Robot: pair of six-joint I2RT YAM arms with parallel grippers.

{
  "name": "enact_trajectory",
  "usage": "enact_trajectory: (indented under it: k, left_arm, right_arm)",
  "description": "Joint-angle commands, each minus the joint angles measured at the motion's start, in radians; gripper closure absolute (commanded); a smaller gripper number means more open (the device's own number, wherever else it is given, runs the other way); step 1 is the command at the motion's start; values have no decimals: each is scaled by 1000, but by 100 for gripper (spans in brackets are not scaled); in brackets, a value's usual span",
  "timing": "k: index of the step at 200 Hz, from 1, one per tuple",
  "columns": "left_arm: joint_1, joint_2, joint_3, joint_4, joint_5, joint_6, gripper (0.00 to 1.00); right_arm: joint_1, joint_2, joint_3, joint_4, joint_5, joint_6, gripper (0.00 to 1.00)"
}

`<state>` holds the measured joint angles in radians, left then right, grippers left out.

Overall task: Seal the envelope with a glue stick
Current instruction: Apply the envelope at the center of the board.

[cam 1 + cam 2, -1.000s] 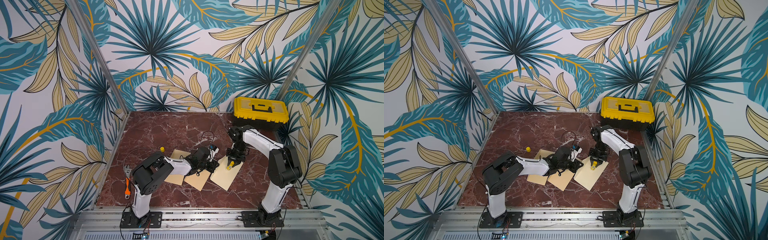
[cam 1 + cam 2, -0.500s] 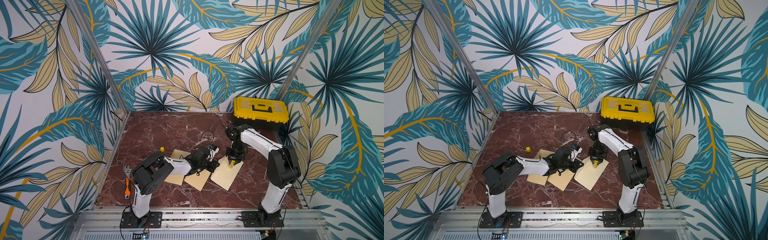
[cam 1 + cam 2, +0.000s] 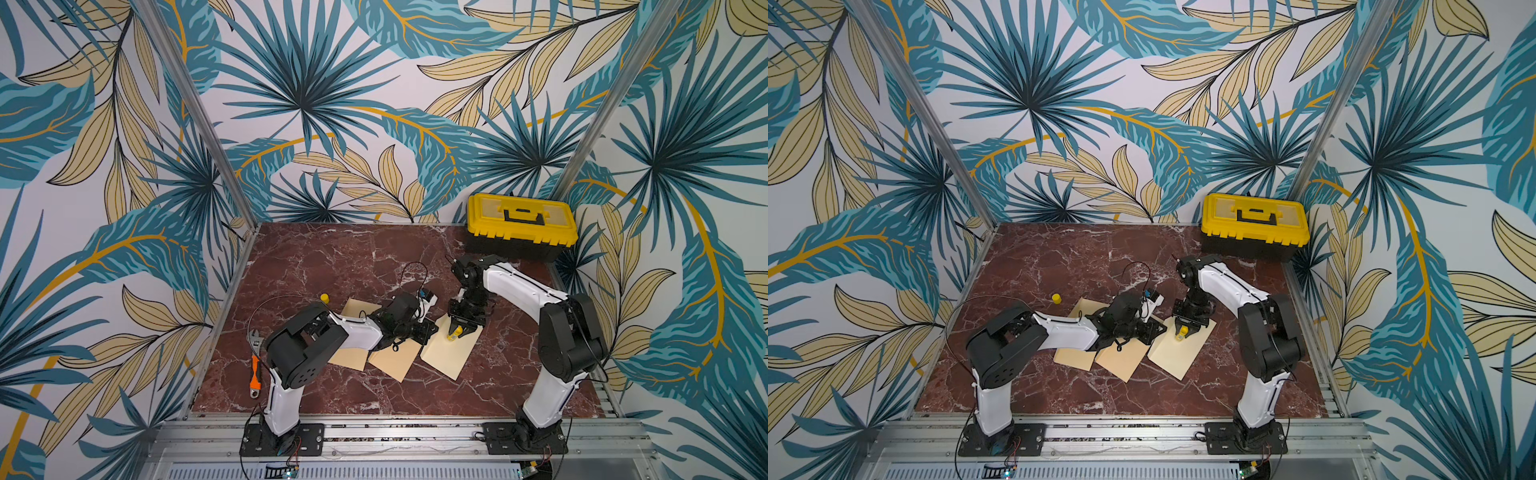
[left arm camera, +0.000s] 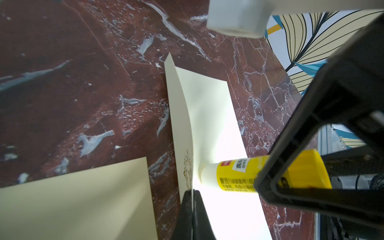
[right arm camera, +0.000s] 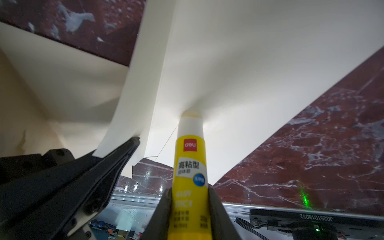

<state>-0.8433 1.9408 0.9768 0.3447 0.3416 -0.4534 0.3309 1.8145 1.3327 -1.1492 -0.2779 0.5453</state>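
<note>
The glue stick [image 5: 190, 166] is held tip-down over the envelope [image 3: 446, 357]. It has no cap on, and its pale tip touches the cream paper just beside the fold of the flap [image 4: 180, 116]. Your right tool [image 5: 190, 191] is closed firmly around the lower yellow part of the tube, with one finger on each side. Your left tool [image 4: 193, 194] has its two fingers pressed together on the edge of the flap and holds it lifted away from the envelope body. Whether something is inside this envelope, you cannot tell.

A second envelope [image 3: 395, 359] and a third envelope [image 3: 357, 309] lie flat just beside it on the table [image 3: 332, 257], partly under the left arm. A small yellow cap [image 3: 324, 297] stands alone near them. An orange-handled wrench [image 3: 254, 365] lies near the left edge of the table. At the far right corner sits a yellow toolbox [image 3: 521, 220] with its lid closed, so its contents are hidden.
</note>
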Motion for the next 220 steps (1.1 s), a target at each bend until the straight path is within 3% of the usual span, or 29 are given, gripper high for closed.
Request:
enact_trajectory:
  k: [1,44,112,134,166,220]
  left_arm:
    - [2,11,2,27,16,12,97]
    - [2,6,-1,25,13,12,97]
    - [3,10,2,25,14,12,97]
    - [2,12,3,26,14,10,97]
    - [2,14,5,25,18,10,97]
    - [2,16,10,16,17,10,97]
  right_arm:
    - [7,47,8,2,126,-5,100]
    - [2,74,60,18,277,11,100]
    - [40,48,-13,47,58,8,100]
    - [73,-5,-15,38,154,31,100]
    - [87,-45,-2,82,385,53,100]
    - [105,-70,-43,276,390,50,100]
